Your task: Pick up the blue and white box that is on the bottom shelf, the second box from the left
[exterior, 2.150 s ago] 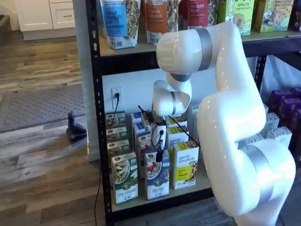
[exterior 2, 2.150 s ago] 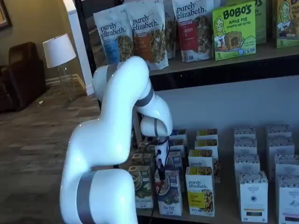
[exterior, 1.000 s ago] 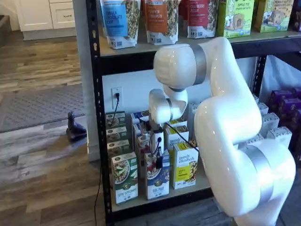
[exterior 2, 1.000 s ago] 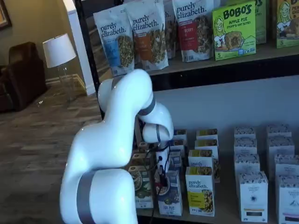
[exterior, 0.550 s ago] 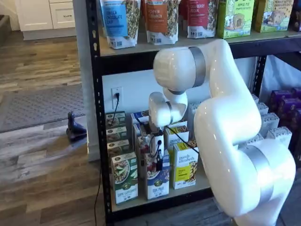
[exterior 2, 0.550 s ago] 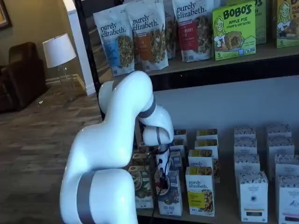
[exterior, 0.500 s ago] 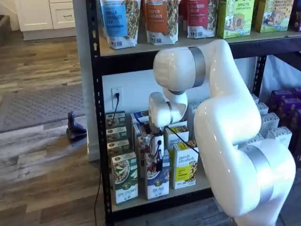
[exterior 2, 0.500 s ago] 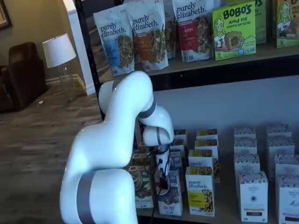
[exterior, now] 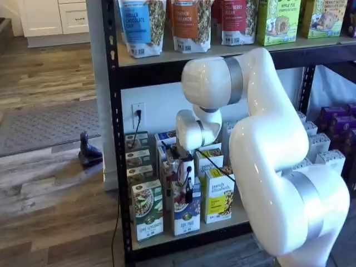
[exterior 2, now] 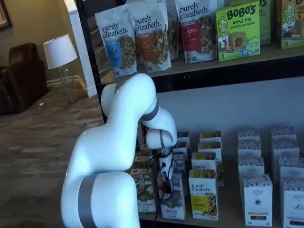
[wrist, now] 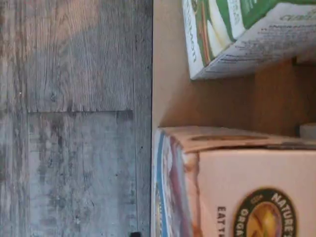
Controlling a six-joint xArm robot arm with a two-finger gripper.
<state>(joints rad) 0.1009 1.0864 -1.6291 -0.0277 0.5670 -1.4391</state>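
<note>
Shelf view: gripper (exterior: pixel 187 192) at blue and white box (exterior: pixel 186 214) top, opening unclear.

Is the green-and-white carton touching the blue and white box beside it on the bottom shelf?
Apart. The wrist view shows bare beige board of the bottom shelf between the green-and-white carton and the blue and white box.
</note>
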